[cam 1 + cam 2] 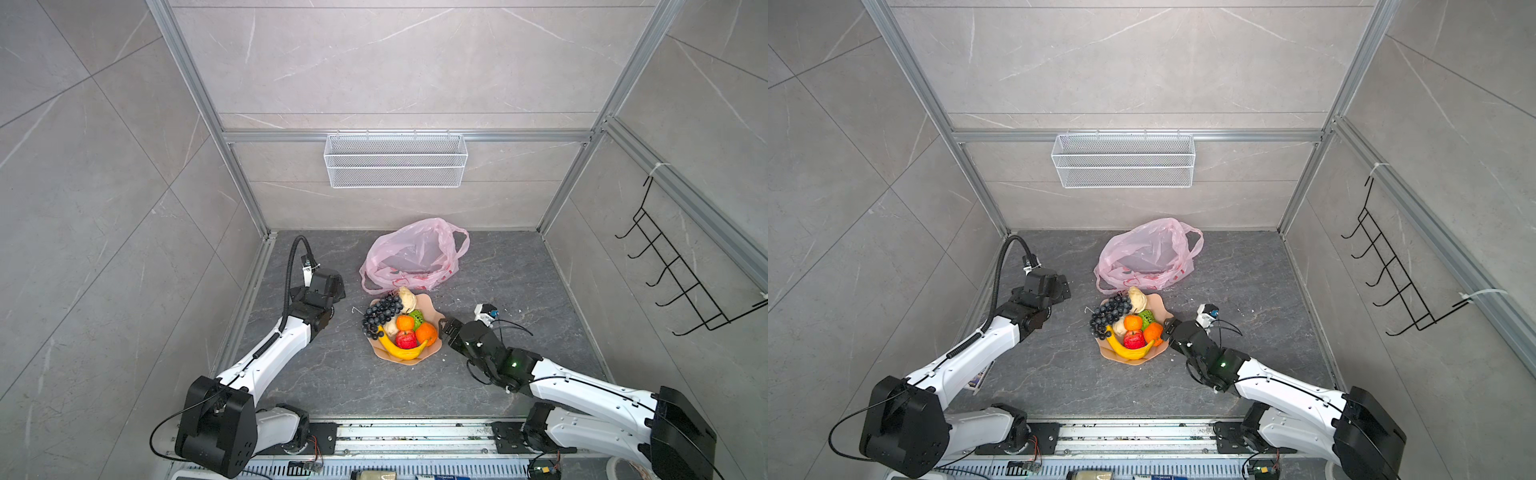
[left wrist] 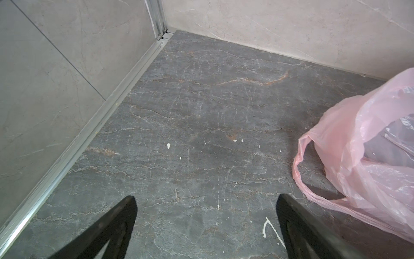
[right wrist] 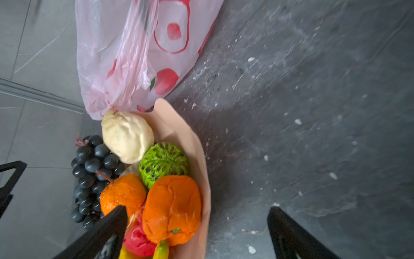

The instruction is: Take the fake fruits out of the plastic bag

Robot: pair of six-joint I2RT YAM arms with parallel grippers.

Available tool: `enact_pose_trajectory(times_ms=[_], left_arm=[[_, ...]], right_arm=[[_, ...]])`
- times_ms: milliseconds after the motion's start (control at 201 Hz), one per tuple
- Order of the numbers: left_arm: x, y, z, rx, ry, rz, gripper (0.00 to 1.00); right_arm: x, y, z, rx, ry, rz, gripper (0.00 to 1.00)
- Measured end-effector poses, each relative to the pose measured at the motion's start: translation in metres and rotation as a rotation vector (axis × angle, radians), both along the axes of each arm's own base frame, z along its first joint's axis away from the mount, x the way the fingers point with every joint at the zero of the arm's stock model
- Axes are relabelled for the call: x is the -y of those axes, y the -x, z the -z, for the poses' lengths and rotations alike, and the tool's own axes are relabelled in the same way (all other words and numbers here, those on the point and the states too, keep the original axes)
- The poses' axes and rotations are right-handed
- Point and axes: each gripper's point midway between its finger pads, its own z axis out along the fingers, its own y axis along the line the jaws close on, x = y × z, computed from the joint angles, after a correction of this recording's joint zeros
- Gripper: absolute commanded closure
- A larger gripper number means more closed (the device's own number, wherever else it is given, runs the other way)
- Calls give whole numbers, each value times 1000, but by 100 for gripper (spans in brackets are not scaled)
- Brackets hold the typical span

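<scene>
We judge the unloading all but done: the fruits (image 1: pixel 399 326) sit heaped on the plate (image 1: pixel 423 300) at mid-worktop (image 1: pixel 507 374). The bag (image 1: pixel 415 253) lies slack just behind them toward the back edge, up against the plate's far rim. Through the film we see no fruit inside, though folds hide part of it.

What is left, as we read it, is to draw away cleanly. That means lifting before swinging, so nothing clips the rim and tips the pile; the grapes (image 1: pixel 380 313) overhang its left side.

The right fingers (image 3: pixel 289 237) stand wide apart and empty, just beside the plate's right rim, next to the orange (image 1: pixel 427 333) there. The left fingers (image 2: pixel 121 224), also spread and empty, hang over bare worktop toward the left edge — near the bag, well apart from the fruits.
</scene>
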Motion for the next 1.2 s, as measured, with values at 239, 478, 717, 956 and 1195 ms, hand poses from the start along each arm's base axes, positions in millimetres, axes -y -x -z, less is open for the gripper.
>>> enact_pose_trajectory(times_ms=[239,478,717,956,1195], left_arm=[[-34,-3,-4,28,-66,-97,0],[-87,-8,37,18,-191,-183,0],[-86,-16,62,7,-327,-84,0],[-79,-17,48,78,-345,-19,0],[-74,-9,40,115,-333,6,0]], right_arm=[[43,-33,-30,113,288,70,0],[126,-83,-48,202,646,239,0],[174,-109,-20,148,844,247,0],[196,-124,12,149,877,203,0],[199,-133,29,188,785,120,0]])
